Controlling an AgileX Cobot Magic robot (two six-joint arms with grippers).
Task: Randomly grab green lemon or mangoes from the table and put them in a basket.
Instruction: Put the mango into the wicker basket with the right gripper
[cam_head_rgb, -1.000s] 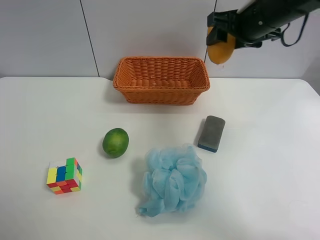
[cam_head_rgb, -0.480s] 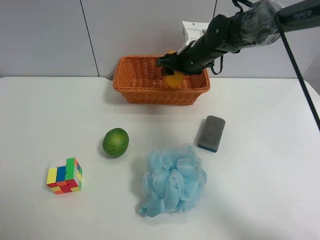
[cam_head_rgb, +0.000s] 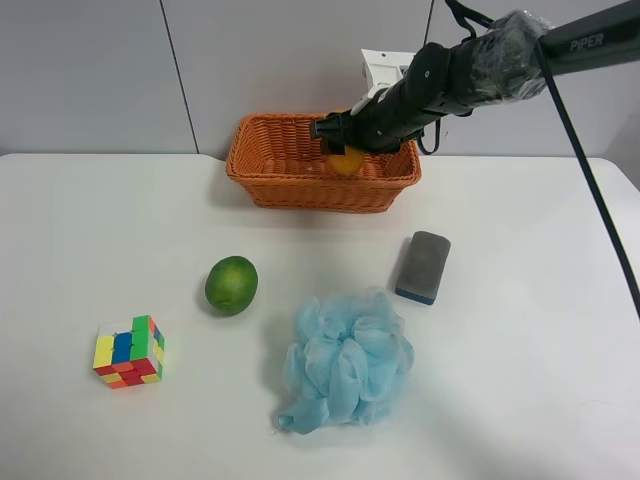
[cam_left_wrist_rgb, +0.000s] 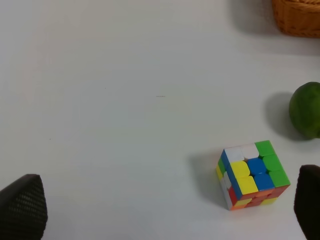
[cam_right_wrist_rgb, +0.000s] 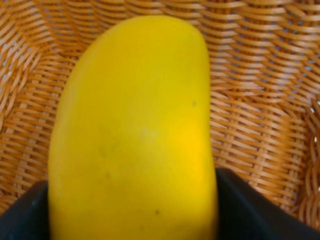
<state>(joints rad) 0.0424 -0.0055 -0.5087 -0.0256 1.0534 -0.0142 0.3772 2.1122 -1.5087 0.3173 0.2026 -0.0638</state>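
Note:
The yellow mango (cam_head_rgb: 346, 160) is held by my right gripper (cam_head_rgb: 338, 132), on the arm at the exterior high view's right, low inside the orange wicker basket (cam_head_rgb: 300, 187). In the right wrist view the mango (cam_right_wrist_rgb: 135, 135) fills the frame between the dark fingers (cam_right_wrist_rgb: 25, 212), with basket weave (cam_right_wrist_rgb: 260, 100) close behind it. I cannot tell whether it touches the bottom. The green lemon (cam_head_rgb: 231, 284) lies on the white table (cam_head_rgb: 530, 390) in front of the basket. It also shows in the left wrist view (cam_left_wrist_rgb: 306, 110). My left gripper (cam_left_wrist_rgb: 165, 205) is open and empty above the table.
A multicoloured puzzle cube (cam_head_rgb: 129, 352) sits near the lemon, and shows in the left wrist view (cam_left_wrist_rgb: 250, 175). A grey sponge (cam_head_rgb: 423, 266) and a blue mesh bath puff (cam_head_rgb: 345, 360) lie in front of the basket. A grey wall stands behind the table.
My right arm has carried the mango from high above the basket's right end down and leftward into the basket. The lemon, cube, sponge and puff have not moved.

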